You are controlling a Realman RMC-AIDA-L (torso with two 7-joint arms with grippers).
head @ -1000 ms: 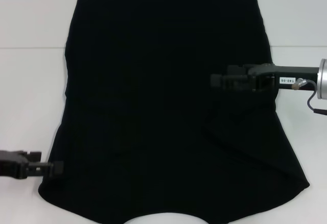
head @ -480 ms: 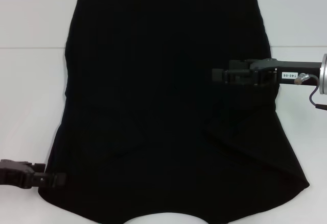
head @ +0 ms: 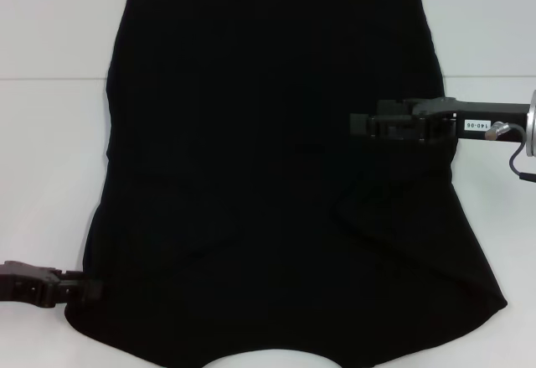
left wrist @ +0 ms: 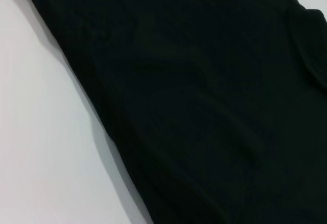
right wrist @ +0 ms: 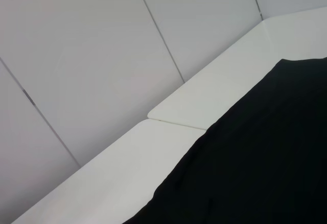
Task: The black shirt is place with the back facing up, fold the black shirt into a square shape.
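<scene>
Currently the black shirt is spread flat on the white table, sleeves apparently tucked. Left gripper is placed at the near-left corner, right gripper over the right side; the left is closing, the right is open. Corner grasp is needed next.

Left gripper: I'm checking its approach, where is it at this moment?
In the head view the left gripper sits low on the robot's left, at the black shirt's near-left edge on the white table.
</scene>
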